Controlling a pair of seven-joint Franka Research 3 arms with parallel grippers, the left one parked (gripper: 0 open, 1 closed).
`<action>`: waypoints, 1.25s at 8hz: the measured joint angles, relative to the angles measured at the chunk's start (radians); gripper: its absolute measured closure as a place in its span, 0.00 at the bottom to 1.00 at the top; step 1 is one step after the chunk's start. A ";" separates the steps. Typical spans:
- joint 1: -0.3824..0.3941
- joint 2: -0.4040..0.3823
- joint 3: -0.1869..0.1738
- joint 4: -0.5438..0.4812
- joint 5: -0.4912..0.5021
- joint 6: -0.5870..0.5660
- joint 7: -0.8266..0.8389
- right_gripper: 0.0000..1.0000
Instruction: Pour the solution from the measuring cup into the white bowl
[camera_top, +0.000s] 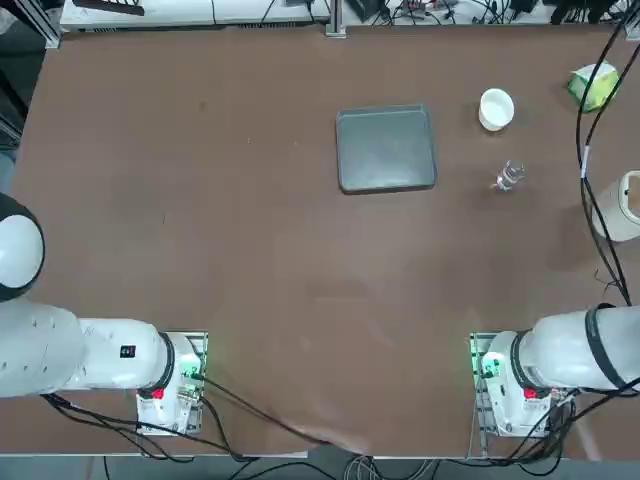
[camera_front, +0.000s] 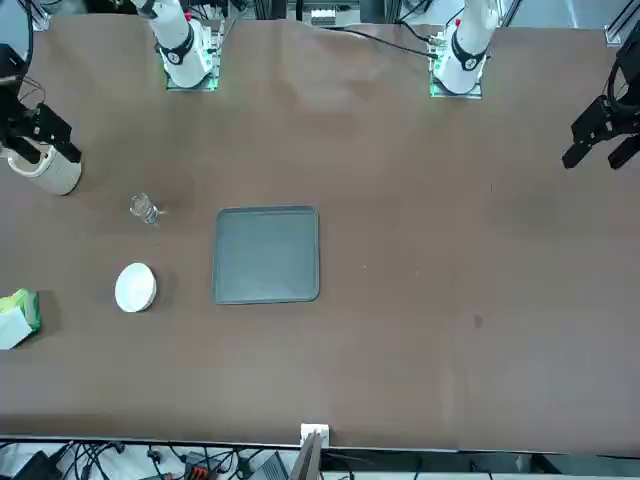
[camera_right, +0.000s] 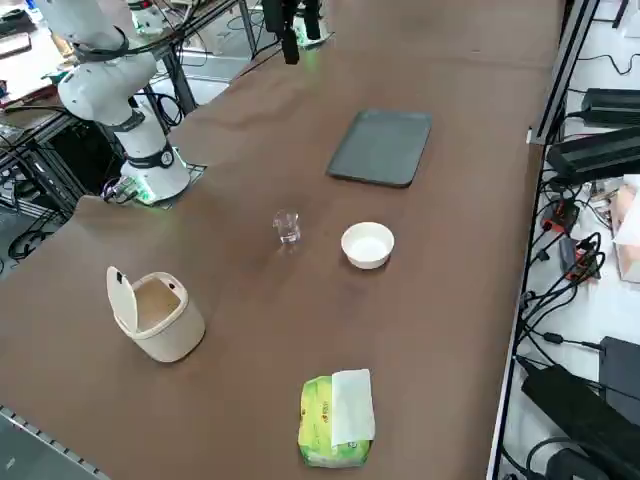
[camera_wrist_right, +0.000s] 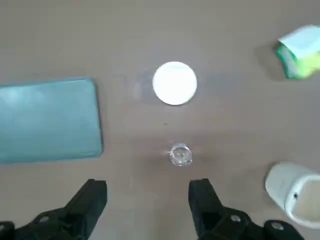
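The measuring cup (camera_wrist_right: 180, 154), tiny and clear with a glinting rim, stands upright on the brown table (camera_top: 200, 200). In the wrist view it is just beyond my right gripper (camera_wrist_right: 147, 200) and a little off its centre line. The gripper hovers high above the table, open, with nothing between its black fingers (camera_wrist_right: 92, 200). The white bowl (camera_wrist_right: 174, 83) sits a short way past the cup. In the overhead view the cup (camera_top: 510, 177) is below the bowl (camera_top: 496, 108), and from the side the cup (camera_right: 288, 227) stands left of the bowl (camera_right: 368, 244). In the front view the gripper (camera_front: 40, 145) shows at the left edge.
A grey tray (camera_top: 386, 148) lies left of the bowl and cup. A large white bin with an open lid stands near the table's right edge. A green-yellow pack (camera_right: 335, 420) lies at the far right corner. Black cables (camera_top: 588, 150) hang over that side.
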 joint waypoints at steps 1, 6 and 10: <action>0.029 0.012 0.004 -0.003 -0.067 0.000 0.107 0.00; 0.280 0.189 0.019 -0.047 -0.413 0.006 0.880 0.00; 0.330 0.358 0.019 -0.111 -0.542 0.008 1.509 0.00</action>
